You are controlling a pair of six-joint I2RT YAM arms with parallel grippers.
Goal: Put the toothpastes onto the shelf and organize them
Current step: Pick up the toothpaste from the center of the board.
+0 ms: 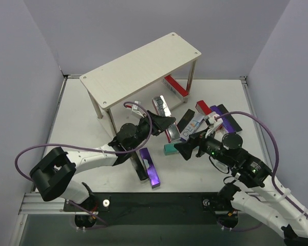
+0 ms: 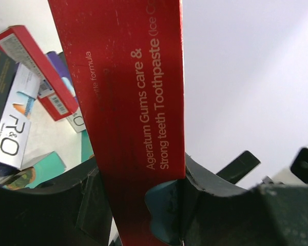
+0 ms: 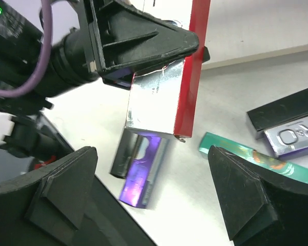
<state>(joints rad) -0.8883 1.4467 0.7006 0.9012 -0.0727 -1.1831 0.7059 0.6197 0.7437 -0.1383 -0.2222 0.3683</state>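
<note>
My left gripper (image 1: 161,123) is shut on a red toothpaste carton (image 2: 133,102) with white print, held off the table in front of the shelf (image 1: 143,69); the carton also shows in the top view (image 1: 169,134) and the right wrist view (image 3: 192,66). My right gripper (image 1: 187,145) is open and empty, just right of it, above a teal carton (image 3: 236,154). A purple carton (image 1: 151,171) and a black one (image 1: 138,165) lie on the table near the front. One red carton (image 1: 175,85) lies on the shelf's lower board. The top board is bare.
Several cartons lie in a heap right of the shelf: a white and black one (image 1: 192,125), a red one (image 1: 203,107), a purple one (image 1: 215,114) and a black one (image 1: 229,119).
</note>
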